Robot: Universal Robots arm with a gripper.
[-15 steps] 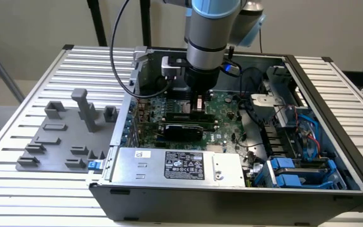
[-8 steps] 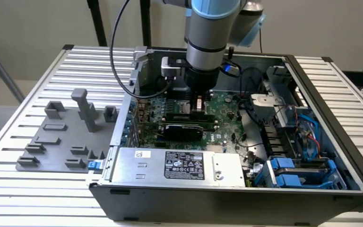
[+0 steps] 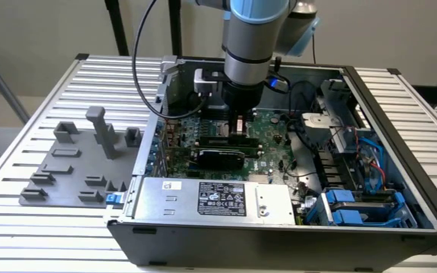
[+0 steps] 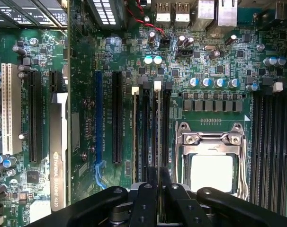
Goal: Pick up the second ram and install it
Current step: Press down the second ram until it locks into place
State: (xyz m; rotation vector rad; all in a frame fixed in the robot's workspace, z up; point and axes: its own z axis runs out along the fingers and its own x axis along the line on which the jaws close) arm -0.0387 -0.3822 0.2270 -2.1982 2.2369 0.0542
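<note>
Now the claw is clenched on the second ram, held edge-on right over the slots beside the CPU socket. Pickup looks done; seating looks unfinished, latches apparently not closed.

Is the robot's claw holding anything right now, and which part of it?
Yes. The claw pinches a thin memory stick by its top edge, near the middle. The stick stands on edge in the slots beside the processor socket on the motherboard.
</note>
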